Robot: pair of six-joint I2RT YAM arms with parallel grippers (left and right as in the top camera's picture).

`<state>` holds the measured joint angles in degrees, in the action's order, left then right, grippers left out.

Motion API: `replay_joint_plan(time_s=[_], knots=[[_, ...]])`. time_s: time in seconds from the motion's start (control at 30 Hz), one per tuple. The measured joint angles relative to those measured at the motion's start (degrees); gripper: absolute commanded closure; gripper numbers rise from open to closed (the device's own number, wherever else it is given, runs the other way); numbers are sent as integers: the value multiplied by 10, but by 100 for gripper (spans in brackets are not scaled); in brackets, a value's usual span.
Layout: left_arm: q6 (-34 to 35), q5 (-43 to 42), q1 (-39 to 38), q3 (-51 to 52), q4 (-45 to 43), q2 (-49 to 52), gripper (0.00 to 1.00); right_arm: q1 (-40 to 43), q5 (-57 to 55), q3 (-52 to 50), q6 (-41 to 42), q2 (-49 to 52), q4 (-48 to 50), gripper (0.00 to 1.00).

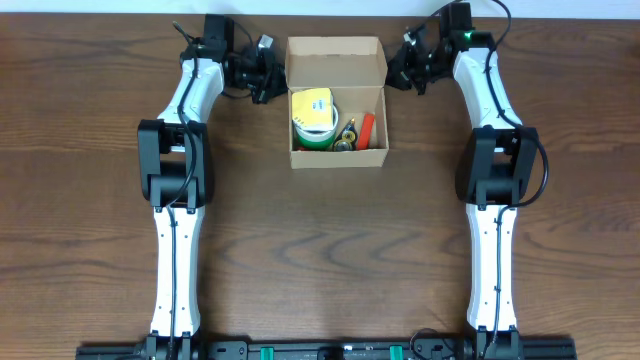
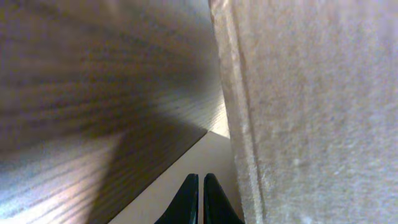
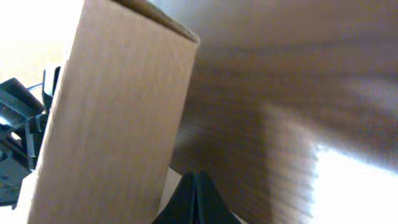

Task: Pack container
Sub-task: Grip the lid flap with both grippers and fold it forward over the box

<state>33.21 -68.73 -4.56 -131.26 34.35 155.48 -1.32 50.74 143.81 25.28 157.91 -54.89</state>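
the container (image 1: 338, 157), a plain tan cardboard box, sits on the dark wood table (image 1: 320, 250) near its far edge, midway between the two arms. its hinged flap stands open toward the far side, and no print shows on the cardboard in any view. inside, on the left, lies a squarish yellow packet with a small white label on top. there are marks on the label, but they are too small to read. a green and white roll (image 1: 314, 136) lies just under it toward the near wall. on the right of the box are a small gold and black item (image 1: 348, 135) and a red item (image 1: 367, 128), close beside each other. what they are cannot be told.

the left gripper (image 1: 266, 78) hangs just beside the box's left wall near the far corner. in its wrist view its dark fingers (image 2: 189, 199) are pressed together with nothing between them, and the cardboard wall (image 2: 311, 112) fills the right of the frame, very near. whether they touch it cannot be told.

the right gripper (image 1: 403, 68) hangs just beside the open flap's right edge. in its wrist view its fingers (image 3: 186, 199) are pressed together and empty, low beside the box's outer wall (image 3: 112, 112), with blurred wood grain to the right.
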Motion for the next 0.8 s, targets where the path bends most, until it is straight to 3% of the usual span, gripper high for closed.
replay_joint_plan(time_s=[0.27, 0.47, 0.8], knots=[[16, -24, 0, 0, -147, 0, 94, 1, 23, 0, -1, 0, 49, 99], [91, -69, 0, 1, -306, 0, 94, 3, 40, 0, -6, 0, 51, 99], [156, -122, 0, 1, -354, 0, 94, 3, 59, 0, -36, -3, 39, 99]])
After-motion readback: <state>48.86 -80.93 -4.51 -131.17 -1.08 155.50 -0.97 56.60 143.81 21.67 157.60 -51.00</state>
